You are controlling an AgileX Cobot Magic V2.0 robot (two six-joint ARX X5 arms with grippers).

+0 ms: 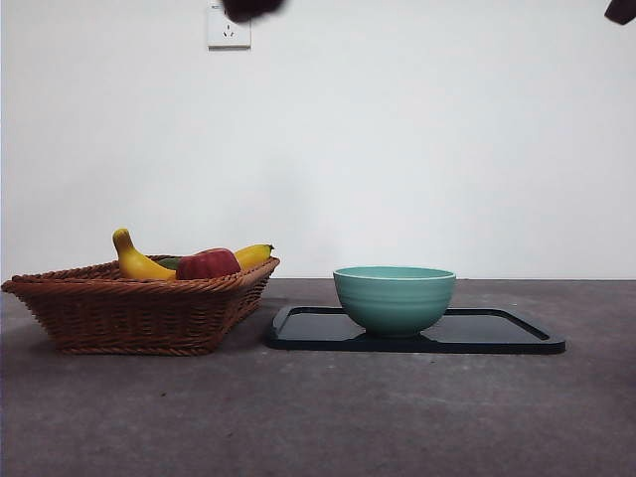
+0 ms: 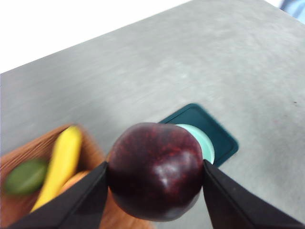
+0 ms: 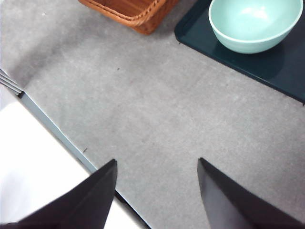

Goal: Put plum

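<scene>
Left gripper [image 2: 155, 183] is carrying the plum [image 2: 156, 177] high above the table.

Its two black jaws are pressing against the plum's sides, holding the dark maroon fruit clear of everything; in the front view only a dark shape at the top edge is showing. Below and beyond the pincer, the wicker basket [image 2: 19, 162] is sitting with a banana [image 2: 61, 162] and a blurred green fruit [image 2: 26, 176] inside, and on the pincer's other side the mint-green bowl [image 2: 202, 143] is resting on the dark tray [image 2: 221, 138]. Right gripper [image 3: 157, 164] is hanging with jaws spread wide over bare grey table [image 3: 157, 109], holding nothing, with the bowl, tray and basket well beyond it.
</scene>
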